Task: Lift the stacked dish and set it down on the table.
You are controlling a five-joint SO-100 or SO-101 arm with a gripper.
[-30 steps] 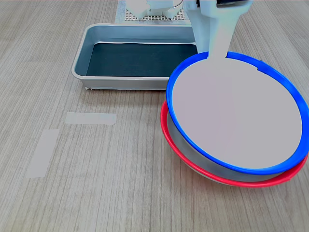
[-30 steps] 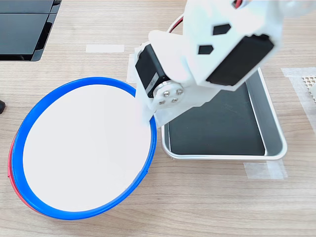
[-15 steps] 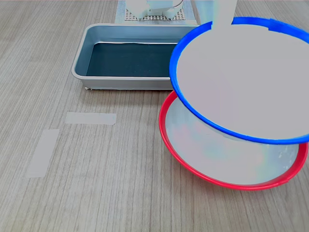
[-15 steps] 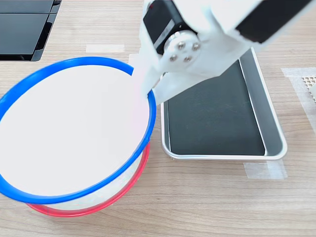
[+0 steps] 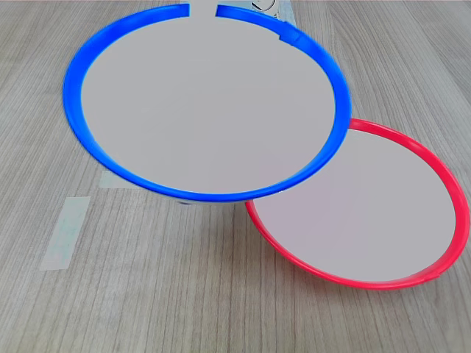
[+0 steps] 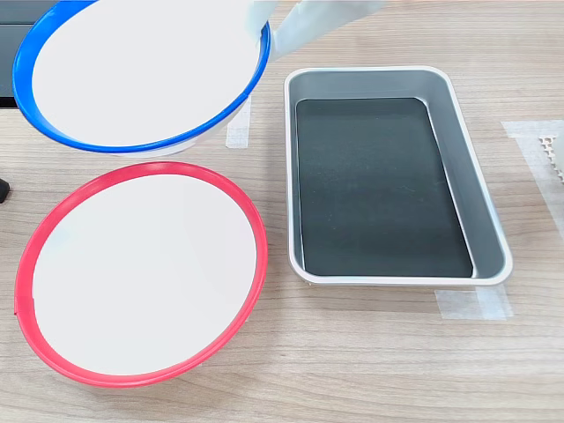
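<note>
The stacked dish (image 5: 202,99) (image 6: 141,70), blue-rimmed with a pale inside, hangs tilted in the air, clear of the red-rimmed dish (image 5: 360,213) (image 6: 141,273). That red dish rests on the table (image 5: 147,294) (image 6: 352,352). My gripper (image 6: 267,40) is shut on the blue dish's rim at the second exterior view's top; only its white fingers (image 6: 308,18) show there. In the first exterior view the blue dish fills the upper left, overlaps the red dish's left edge and has a gripper finger over its rim at the top edge.
A grey metal tray (image 6: 489,220) with a dark bottom stands in the second exterior view's right half. Pale tape strips (image 5: 65,232) (image 6: 471,304) lie on the wood. A white mesh patch (image 6: 551,145) sits at the right edge.
The blue dish has risen off the red dish and swung toward the first exterior view's left, now covering the tray there. The red dish has stayed in place.
</note>
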